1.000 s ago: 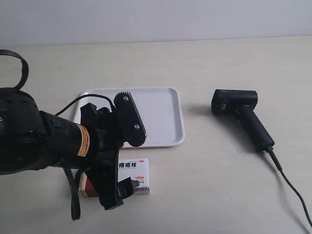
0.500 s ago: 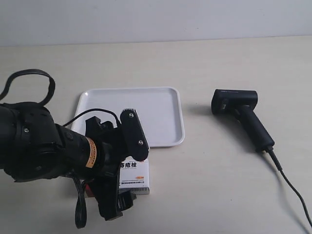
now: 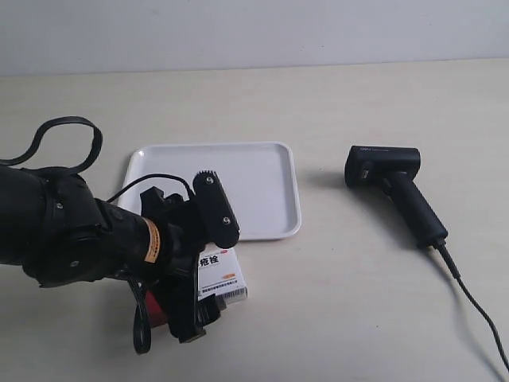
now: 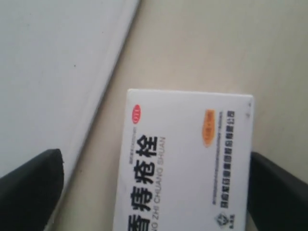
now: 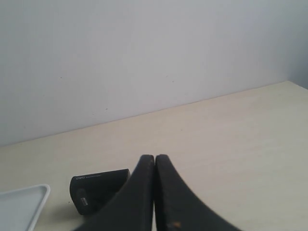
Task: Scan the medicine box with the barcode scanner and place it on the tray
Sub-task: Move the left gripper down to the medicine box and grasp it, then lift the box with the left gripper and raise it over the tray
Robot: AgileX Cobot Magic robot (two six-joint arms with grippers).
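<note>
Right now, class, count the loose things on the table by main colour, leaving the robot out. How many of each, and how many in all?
White: 2, the tray and the medicine box
Black: 1, the barcode scanner
Total: 3

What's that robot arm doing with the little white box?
The left gripper is down over the medicine box, which lies on the table just in front of the white tray. Its fingers are open, one on each side of the box, and not closed on it yet. The scanner lies untouched on the table off to the side. The right gripper is shut and holds nothing. Nothing is on the tray.
</note>
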